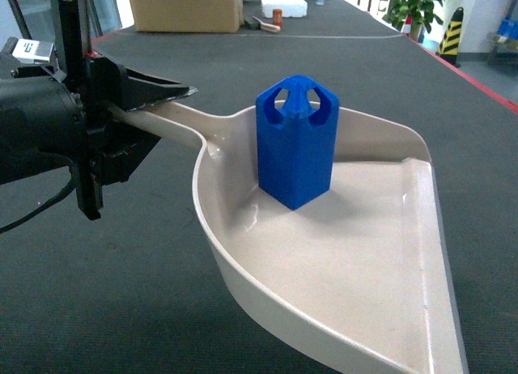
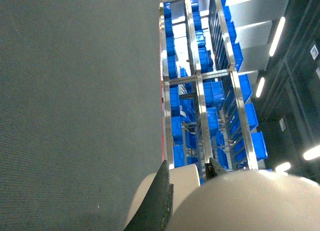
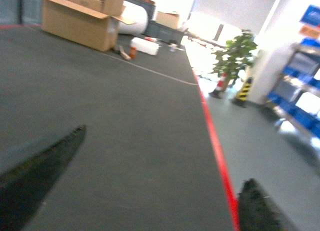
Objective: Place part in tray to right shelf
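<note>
Head view: You see the part (image 1: 296, 139) standing upright inside the tray (image 1: 356, 269), near its back wall. The left end effector (image 1: 150, 107) is clenched on the tray's handle (image 1: 166, 119), and the tray sits low over the dark bench (image 1: 121, 293).
Left wrist view: Your left fingers (image 2: 160, 201) pinch the cream handle; beyond the bench edge stands the right shelf (image 2: 200, 106), stacked with blue crates (image 2: 215, 93).
Right wrist view: Your right end effector (image 3: 155, 191) is released, its two tips spread with nothing between them, over the bench near the red edge line (image 3: 215, 141).
Handling: Judge the part light, rigid and loose; tall on smooth plastic, it could slide or tip.
Hold: Keep the grip on the handle and carry the tray level.
</note>
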